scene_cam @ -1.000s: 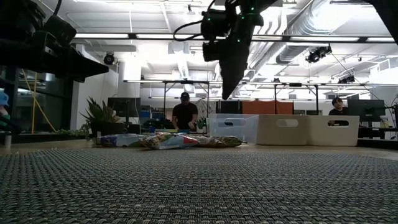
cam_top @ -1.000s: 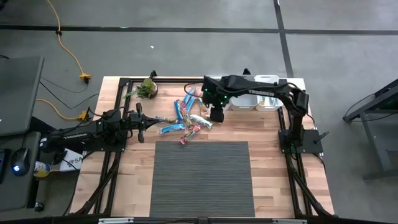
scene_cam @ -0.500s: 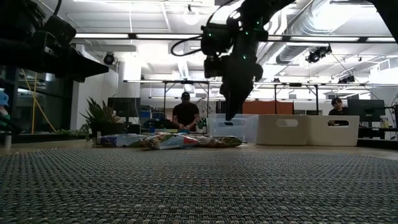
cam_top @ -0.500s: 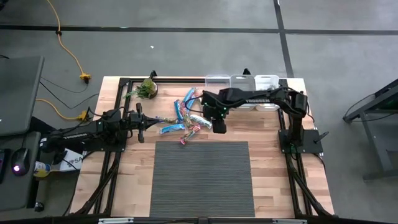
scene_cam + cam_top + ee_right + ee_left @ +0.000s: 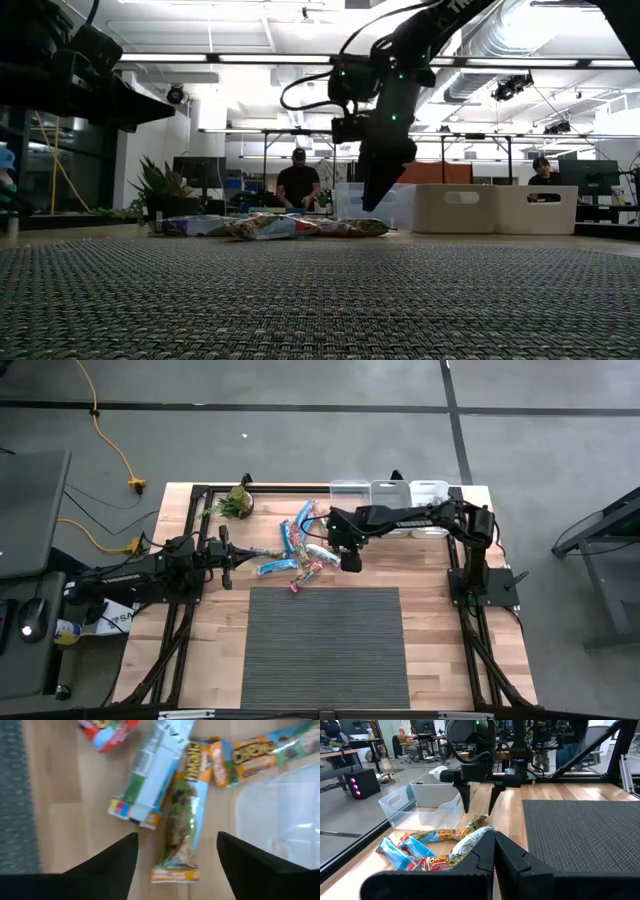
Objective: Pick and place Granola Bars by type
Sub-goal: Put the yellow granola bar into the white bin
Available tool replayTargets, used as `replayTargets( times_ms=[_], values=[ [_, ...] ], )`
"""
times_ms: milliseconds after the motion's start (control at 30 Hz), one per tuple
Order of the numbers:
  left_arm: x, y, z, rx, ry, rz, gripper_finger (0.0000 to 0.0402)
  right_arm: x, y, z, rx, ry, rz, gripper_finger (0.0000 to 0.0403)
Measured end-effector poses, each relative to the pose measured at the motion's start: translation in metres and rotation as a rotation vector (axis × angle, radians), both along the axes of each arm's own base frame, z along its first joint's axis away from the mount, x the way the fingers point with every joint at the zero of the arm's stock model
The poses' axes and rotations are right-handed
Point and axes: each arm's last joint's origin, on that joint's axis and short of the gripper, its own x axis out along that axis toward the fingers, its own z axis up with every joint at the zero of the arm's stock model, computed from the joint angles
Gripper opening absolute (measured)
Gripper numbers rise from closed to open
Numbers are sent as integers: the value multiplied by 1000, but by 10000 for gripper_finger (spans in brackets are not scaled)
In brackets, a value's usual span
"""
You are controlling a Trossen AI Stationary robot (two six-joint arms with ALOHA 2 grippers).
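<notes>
Since a second ago the right gripper (image 5: 349,563) has come down from beside the bins toward the pile, and its fingers now stand wide apart, empty. On the left, the left gripper (image 5: 226,556) waits, fingers together. The Granola Bars (image 5: 300,552) lie heaped between the grippers, clear bins (image 5: 389,491) rightward.

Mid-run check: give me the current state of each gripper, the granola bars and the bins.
right gripper: open, hovering above the bars, holding nothing.
left gripper: shut, empty, parked left of the pile.
granola bars: loose in a pile on the wood, unsorted.
Chewy bar: flat on the table, directly below the right gripper's fingers.
clear bins: upright at the table's far edge; no bars visible inside.
</notes>
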Motion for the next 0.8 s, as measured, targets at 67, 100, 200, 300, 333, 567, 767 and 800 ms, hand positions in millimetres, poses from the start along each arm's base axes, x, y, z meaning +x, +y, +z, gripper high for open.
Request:
replayTargets(
  times_ms=[67, 100, 200, 300, 333, 567, 767, 800],
  values=[
    [0, 0, 0, -1, 1, 0, 1, -1, -1, -2, -5, 1, -5, 255],
    [0, 0, 0, 0, 0, 0, 1, -2, -1, -4, 0, 3, -7, 255],
    [0, 0, 0, 0, 0, 0, 1, -6, -1, -11, 11, 13, -14, 251],
    [0, 0, 0, 0, 1, 0, 1, -10, -2, -17, 10, 18, -22, 248],
    [0, 0, 0, -1, 0, 0, 1, -11, -3, -18, 17, 15, -23, 248],
    [0, 0, 0, 0, 0, 0, 1, -11, -3, -25, 16, -4, -22, 248],
    [0, 0, 0, 0, 1, 0, 1, -8, -5, -34, -3, 4, -30, 247],
    [0, 0, 0, 0, 0, 0, 1, -7, -5, -35, -8, 8, -35, 247]
  ],
)
